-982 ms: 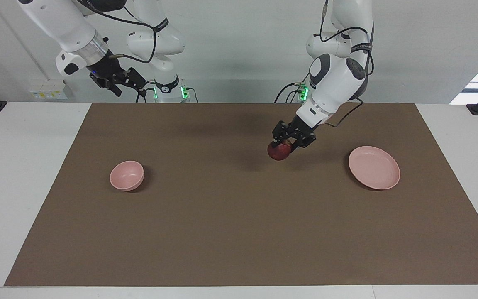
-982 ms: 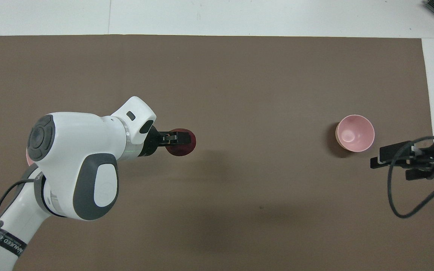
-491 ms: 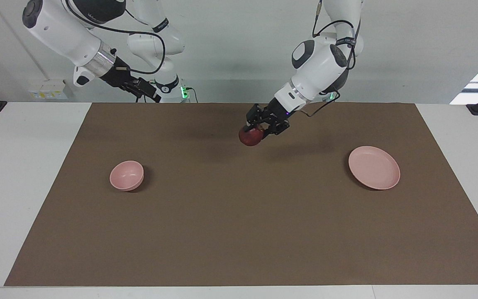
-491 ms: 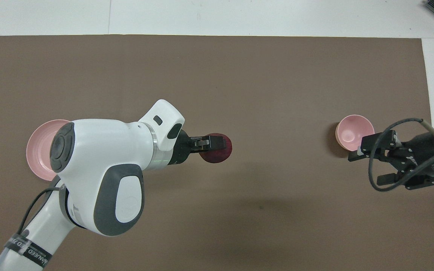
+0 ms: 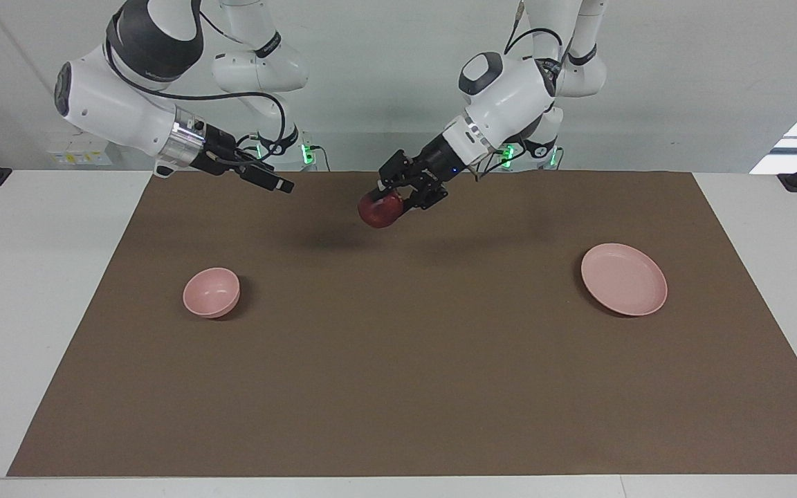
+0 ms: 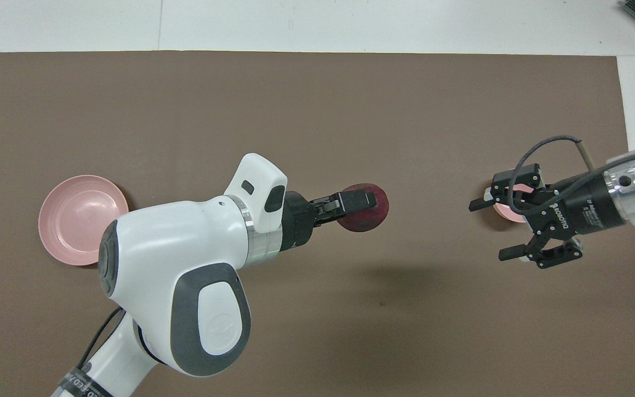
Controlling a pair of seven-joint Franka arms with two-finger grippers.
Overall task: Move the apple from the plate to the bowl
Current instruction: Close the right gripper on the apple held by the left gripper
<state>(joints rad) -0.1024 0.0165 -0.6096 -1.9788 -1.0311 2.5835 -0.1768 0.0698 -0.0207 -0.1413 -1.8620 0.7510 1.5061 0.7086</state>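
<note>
Your left pincer (image 5: 390, 199) grips the glossy dark red round apple (image 5: 379, 210) in the air above the brown mat (image 5: 398, 387), between the small deep pale pink bowl (image 5: 211, 292), over which your right pincer (image 6: 491, 229) gapes wide, and the flat pale pink plate (image 5: 624, 279).

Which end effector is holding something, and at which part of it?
The left end effector holds the apple by its upper part, above the mat. The right end effector holds nothing.

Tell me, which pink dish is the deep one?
The bowl, toward the right arm's end of the table. It is small and deep; the plate is wide and flat.
</note>
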